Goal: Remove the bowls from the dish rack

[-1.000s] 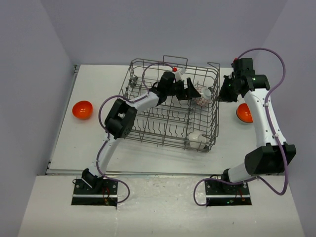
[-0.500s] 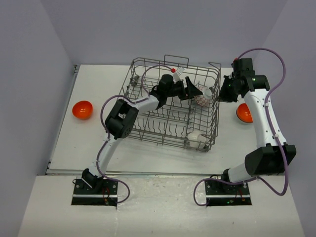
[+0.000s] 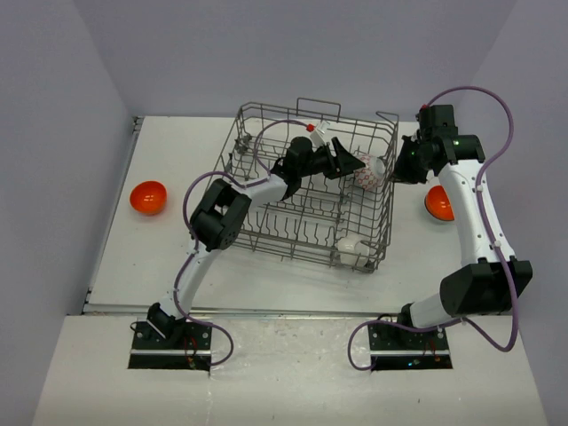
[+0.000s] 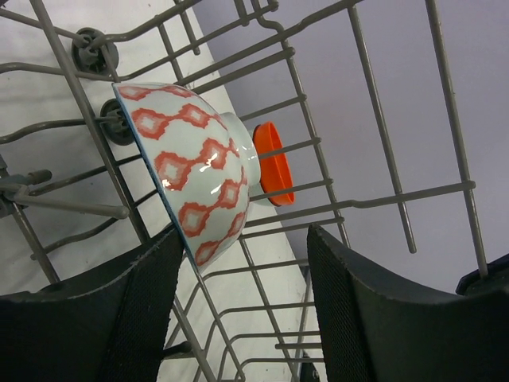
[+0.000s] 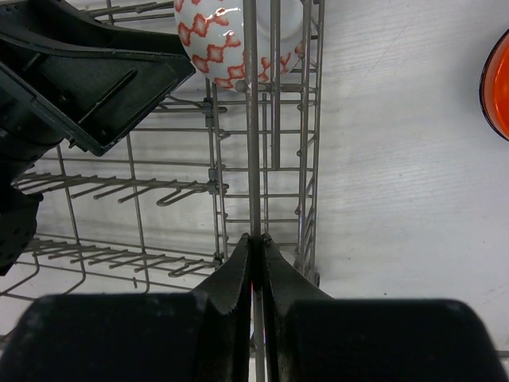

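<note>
An orange bowl (image 3: 148, 197) sits on the worktop (image 3: 115, 266), well to the left of the dish rack (image 3: 293, 232). The left arm (image 3: 217, 213) reaches into the rack from that side. The left jaws stand open, a finger (image 4: 87, 318) on either side of the patterned bowl (image 4: 195, 159).

That bowl stands on edge among the wires in the far right part of the rack. Its mouth is turned left and its foot faces the right wall, so its axis runs across the gap. It lies just ahead of the left jaws, which are the nearer pair. I cannot tell whether the rim touches a finger.

A white bowl (image 3: 353, 247) lies in the rack's near right corner. The right jaws are closed on a wire of the rack's right wall, likely steadying it. A second orange bowl (image 3: 437, 202) rests on the worktop just to the right.
</note>
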`<state>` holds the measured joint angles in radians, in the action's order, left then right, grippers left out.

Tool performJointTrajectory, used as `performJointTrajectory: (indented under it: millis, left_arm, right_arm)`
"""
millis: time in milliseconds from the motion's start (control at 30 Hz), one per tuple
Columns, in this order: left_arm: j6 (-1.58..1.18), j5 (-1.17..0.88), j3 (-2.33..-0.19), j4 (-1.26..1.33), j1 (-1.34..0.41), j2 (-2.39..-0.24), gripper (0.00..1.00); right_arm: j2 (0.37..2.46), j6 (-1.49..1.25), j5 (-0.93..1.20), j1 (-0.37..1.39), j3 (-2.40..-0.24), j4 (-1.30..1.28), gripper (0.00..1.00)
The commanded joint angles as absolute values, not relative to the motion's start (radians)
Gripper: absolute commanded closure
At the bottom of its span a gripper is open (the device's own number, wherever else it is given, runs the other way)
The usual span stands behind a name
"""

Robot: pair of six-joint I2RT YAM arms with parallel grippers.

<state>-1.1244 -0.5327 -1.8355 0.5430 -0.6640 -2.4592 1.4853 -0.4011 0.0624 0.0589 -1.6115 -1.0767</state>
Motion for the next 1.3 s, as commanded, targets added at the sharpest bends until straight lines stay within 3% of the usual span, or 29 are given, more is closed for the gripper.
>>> performJointTrajectory:
  millis: [0,500,867,1267]
  left_arm:
    - [-1.166,-0.522,-1.832,0.652,-0.707,-2.439,0.36]
    - [-1.173,-0.388,-1.882,0.529,-0.77,-2.476,0.37]
    - [-1.29,-0.377,-1.855,0.655,-0.785,-2.48,0.56]
    - [-1.313,-0.442,-1.87,0.649,-0.788,-2.503,0.59]
  right_arm:
    - [1.474,-0.428,0.135,0.086,-1.64,-1.083,1.0]
    - [1.497,-0.453,0.118,0.144,-1.69,-1.115,1.0]
    - [1.529,-0.466,0.087,0.19,-1.732,-1.137,1.0]
    - [1.532,-0.468,0.071,0.189,-1.73,-1.143,1.0]
